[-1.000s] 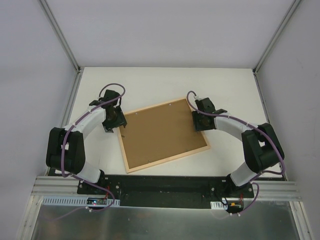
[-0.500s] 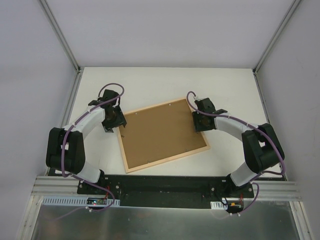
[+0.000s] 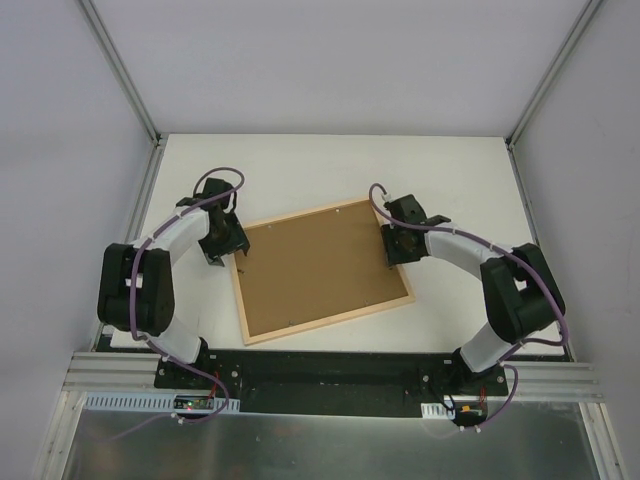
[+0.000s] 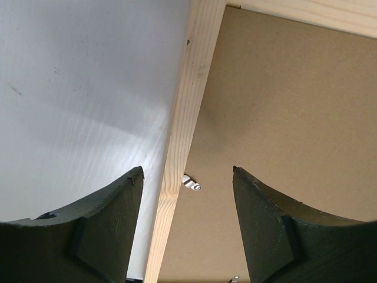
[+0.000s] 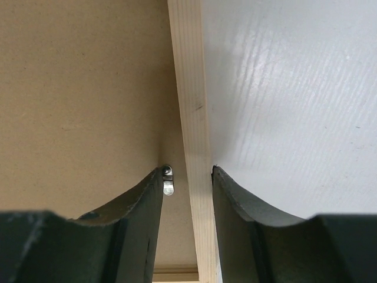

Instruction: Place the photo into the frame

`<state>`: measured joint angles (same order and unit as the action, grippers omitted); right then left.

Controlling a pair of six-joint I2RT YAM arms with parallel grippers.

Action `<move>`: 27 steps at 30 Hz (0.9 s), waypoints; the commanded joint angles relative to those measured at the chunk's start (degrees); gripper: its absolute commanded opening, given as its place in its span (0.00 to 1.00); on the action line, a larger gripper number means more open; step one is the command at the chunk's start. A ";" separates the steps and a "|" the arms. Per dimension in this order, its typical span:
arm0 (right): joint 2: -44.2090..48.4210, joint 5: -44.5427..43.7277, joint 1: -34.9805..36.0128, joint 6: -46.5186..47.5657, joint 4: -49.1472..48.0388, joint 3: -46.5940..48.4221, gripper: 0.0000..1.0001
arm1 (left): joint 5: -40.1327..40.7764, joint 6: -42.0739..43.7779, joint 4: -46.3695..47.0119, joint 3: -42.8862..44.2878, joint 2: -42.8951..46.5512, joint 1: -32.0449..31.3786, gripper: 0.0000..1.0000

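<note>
**Two Arms Bracket an Upturned Picture Frame**

The light wooden frame (image 3: 330, 319) lies flat and face down on the white table (image 3: 300, 170). It is skewed, its far right corner turned away from the arms. The brown backing board (image 3: 320, 268) fills the frame from rail to rail. Whether the photo sits beneath that board cannot be told from any view.

The left gripper (image 4: 187, 171) hangs over the frame's left rail, near its far corner. Its jaws are spread wide and hold nothing. One dark finger (image 4: 100, 230) is over the table outside the frame and the other over the board inside it. A small metal retaining tab (image 4: 190, 184) sits just inside that rail, between the fingers.

The right gripper (image 5: 187, 171) straddles the frame's right rail about midway along it, jaws set much narrower. The outer finger (image 5: 247, 230) sits hard against the rail's outside edge. The inner finger stands over the board with a strip of it showing before the rail, so the rail is not clamped. A second metal tab (image 5: 168, 180) lies beside that inner fingertip, just inside the rail.
</note>
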<state>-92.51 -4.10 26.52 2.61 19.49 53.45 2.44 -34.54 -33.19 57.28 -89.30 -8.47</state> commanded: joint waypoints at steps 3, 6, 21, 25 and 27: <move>-3.12 2.16 2.48 0.29 6.27 0.69 0.47 | 0.72 -0.08 -0.21 3.63 -4.13 1.96 0.61; -3.12 2.25 2.66 0.29 6.62 0.78 0.49 | 0.99 0.44 -0.21 4.68 -5.36 2.75 0.60; -2.06 5.48 3.89 0.46 6.00 0.95 0.54 | -0.06 2.03 -0.30 9.25 -8.35 3.64 0.59; -1.18 7.26 3.89 0.73 5.83 0.87 0.54 | -0.06 2.55 -0.47 9.43 -7.12 3.72 0.59; -1.44 6.48 3.80 0.99 6.79 1.22 0.53 | 0.11 2.73 -0.65 9.26 -6.16 3.81 0.59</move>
<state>-94.26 0.05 29.71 2.70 21.85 55.42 2.42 -33.34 -32.97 64.88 -97.51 -5.15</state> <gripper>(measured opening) 0.537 0.588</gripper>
